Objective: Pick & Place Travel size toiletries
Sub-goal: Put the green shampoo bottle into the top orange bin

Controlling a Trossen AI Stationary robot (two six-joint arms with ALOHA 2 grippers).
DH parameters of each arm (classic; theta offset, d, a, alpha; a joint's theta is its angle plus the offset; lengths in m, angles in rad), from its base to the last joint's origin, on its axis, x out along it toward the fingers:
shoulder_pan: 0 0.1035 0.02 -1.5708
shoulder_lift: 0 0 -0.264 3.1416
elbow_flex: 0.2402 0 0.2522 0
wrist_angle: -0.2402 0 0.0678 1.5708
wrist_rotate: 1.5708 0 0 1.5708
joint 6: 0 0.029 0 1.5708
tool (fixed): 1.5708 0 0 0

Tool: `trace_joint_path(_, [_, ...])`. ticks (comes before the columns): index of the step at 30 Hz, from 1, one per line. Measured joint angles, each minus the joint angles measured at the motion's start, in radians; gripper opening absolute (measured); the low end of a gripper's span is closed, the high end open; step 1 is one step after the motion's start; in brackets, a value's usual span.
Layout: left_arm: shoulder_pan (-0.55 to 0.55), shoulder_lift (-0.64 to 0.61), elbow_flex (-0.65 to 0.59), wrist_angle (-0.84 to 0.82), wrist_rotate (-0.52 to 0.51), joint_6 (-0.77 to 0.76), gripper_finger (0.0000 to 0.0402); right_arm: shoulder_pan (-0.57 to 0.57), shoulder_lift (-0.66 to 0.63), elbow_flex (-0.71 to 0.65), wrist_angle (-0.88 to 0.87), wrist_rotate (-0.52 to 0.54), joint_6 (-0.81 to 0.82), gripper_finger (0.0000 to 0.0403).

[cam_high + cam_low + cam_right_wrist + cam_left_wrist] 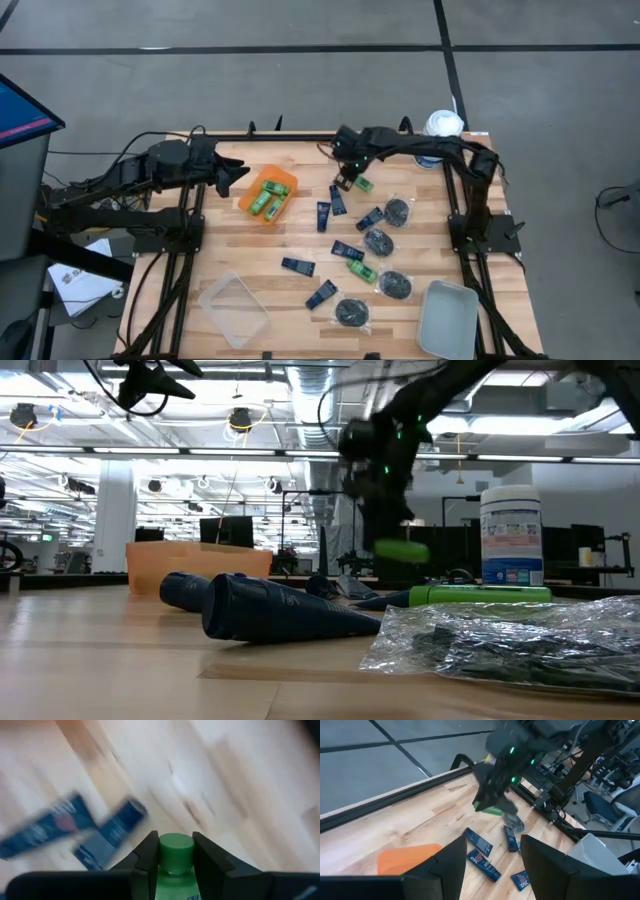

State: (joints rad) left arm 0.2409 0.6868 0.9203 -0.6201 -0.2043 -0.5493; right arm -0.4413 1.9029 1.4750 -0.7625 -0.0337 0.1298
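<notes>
Right wrist view shows the right gripper point(175, 855) clamped on a small bright green plastic bottle point(175, 870), its round cap standing up between the two dark fingers, with flat dark navy tubes point(107, 837) lying on the wood below. From overhead, that gripper point(345, 182) hangs just to the right of the shallow orange plastic tray point(285, 180), which already holds three green bottles point(267, 200). The low view has the carried bottle point(400, 548) clear of the wooden table point(120, 660), so the step in hand looks like the carry after the pick. The next move likely calls for travelling left over the orange tray, lowering and parting the fingers without knocking the bottles inside. More navy tubes and black round pieces in clear packets point(378, 241) lie to the right of and below the tray, still unsorted. The left gripper point(238, 172) waits just left of the tray, fingers apart and empty.
</notes>
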Motion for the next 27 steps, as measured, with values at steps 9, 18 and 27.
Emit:
trace_joint_path(9, [0.000, 0.010, -0.002, 0.027, 0.000, 0.054, 0.0215, 0.008, -0.207, 0.055, 0.315, -0.210, 0.111, 0.0081])
trace_joint_path(18, [0.000, 0.043, -0.214, 0.539, 0.153, 0.047, 0.0263, 0.068, -0.281, 0.057, 0.673, -0.352, 0.186, 0.0084])
trace_joint_path(27, [0.028, 0.081, -0.506, 1.214, 0.280, -0.122, 0.0264, 0.126, -0.260, 0.055, 0.909, -0.498, 0.279, 0.0086])
